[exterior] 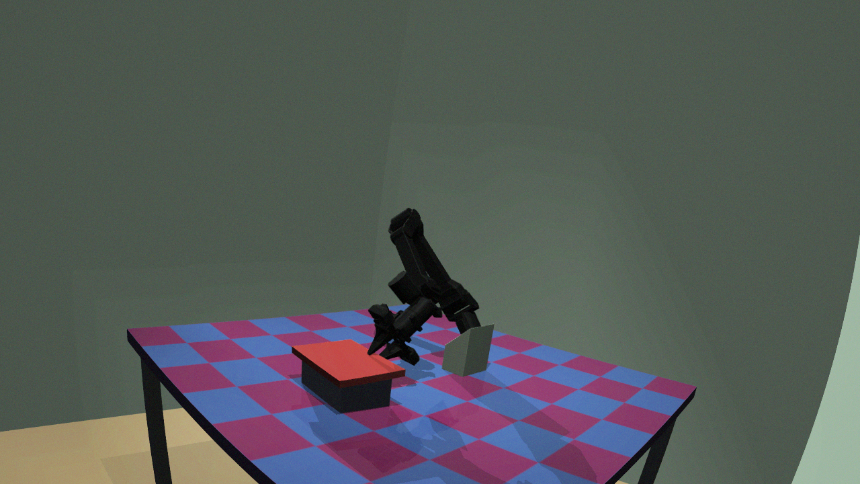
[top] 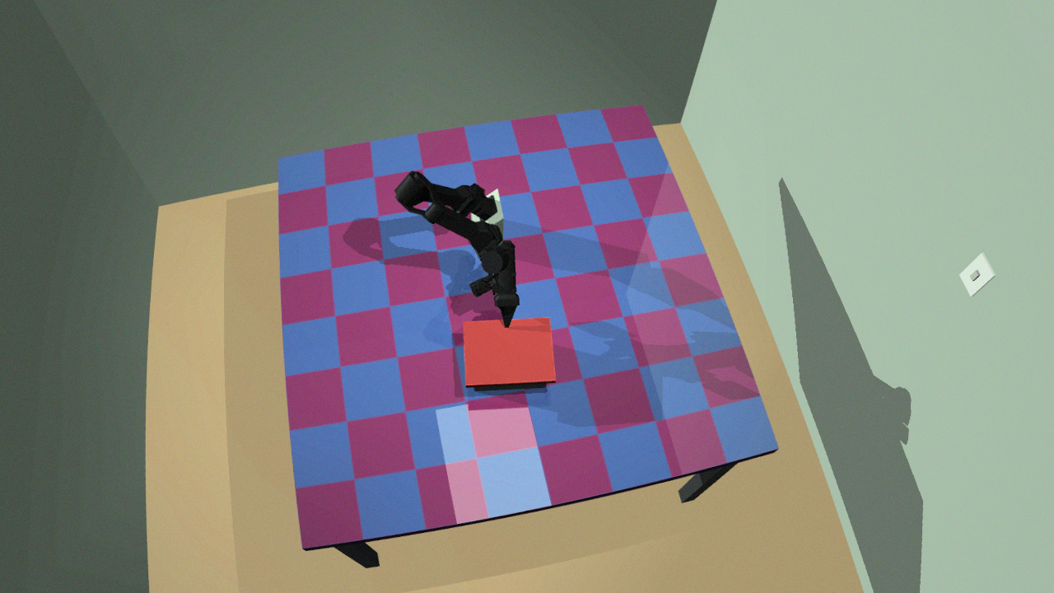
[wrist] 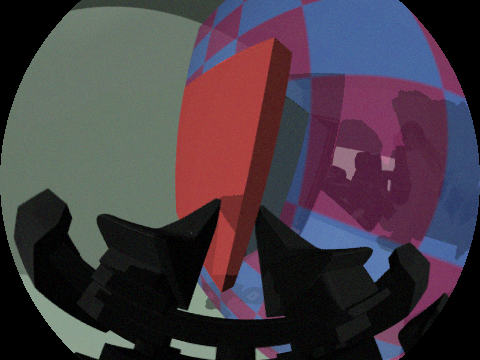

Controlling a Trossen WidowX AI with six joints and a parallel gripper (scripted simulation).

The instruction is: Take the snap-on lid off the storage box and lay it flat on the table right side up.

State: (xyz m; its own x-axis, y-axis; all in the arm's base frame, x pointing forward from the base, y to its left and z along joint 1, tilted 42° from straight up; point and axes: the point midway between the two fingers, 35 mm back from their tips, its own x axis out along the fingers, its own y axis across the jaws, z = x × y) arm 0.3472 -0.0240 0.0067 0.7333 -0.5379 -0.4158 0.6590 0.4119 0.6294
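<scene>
The flat red lid sits on top of the dark grey storage box, right side up, its rim overhanging the box walls. My gripper is shut on the lid's edge, on the side facing the arm's base. One finger is over the lid's top face and the other is under its overhang. The lower fingertip is hidden by the lid in the exterior view. The inside of the box is hidden.
The box stands on a blue and magenta checkered table. A pale wedge-shaped block stands by the arm's base. The table's front edge lies beyond the box from the arm. A wall is at the right.
</scene>
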